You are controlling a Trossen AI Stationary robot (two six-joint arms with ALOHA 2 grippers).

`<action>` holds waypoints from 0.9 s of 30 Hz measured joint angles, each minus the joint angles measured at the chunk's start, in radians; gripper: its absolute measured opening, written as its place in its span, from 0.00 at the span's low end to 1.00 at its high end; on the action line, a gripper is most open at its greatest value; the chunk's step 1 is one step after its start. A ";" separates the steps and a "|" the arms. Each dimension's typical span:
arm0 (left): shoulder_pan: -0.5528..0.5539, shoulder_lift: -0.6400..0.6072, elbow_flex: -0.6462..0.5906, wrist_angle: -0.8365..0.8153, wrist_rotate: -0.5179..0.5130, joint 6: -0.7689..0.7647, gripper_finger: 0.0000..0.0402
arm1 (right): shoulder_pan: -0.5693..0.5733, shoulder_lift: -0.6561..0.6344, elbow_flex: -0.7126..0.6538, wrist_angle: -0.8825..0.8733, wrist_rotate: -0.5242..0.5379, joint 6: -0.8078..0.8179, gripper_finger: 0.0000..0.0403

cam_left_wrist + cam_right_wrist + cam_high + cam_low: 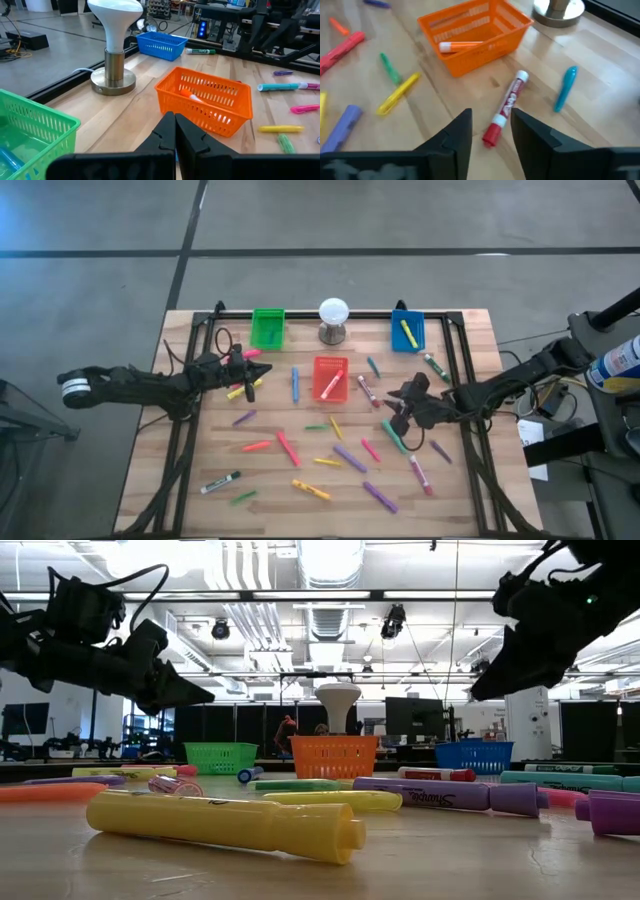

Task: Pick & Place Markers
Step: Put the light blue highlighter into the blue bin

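Two grippers: right gripper [491,131] parted above red marker [506,108], left gripper [175,132] shut, empty, orange bin [205,100] partly hiding a marker.

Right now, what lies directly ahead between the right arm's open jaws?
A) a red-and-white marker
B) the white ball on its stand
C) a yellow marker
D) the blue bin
A: the right wrist view shows the right gripper open over the red-and-white marker, which lies flat on the wooden table just in front of the orange bin, not yet gripped.
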 joint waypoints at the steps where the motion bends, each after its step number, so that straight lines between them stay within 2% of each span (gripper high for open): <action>1: 0.000 0.000 0.000 -0.002 -0.001 0.000 0.00 | -0.009 0.000 -0.004 0.000 0.000 0.000 0.36; 13: 0.001 0.000 -0.001 -0.015 -0.042 0.003 0.00 | -0.116 0.031 -0.030 0.077 -0.018 0.013 0.47; 22: 0.000 0.000 -0.001 -0.024 -0.042 0.007 0.00 | -0.081 0.163 0.035 0.055 -0.275 0.167 0.46; 27: 0.000 0.000 -0.001 -0.029 -0.042 0.005 0.00 | -0.040 0.247 0.132 -0.148 -0.333 0.267 0.46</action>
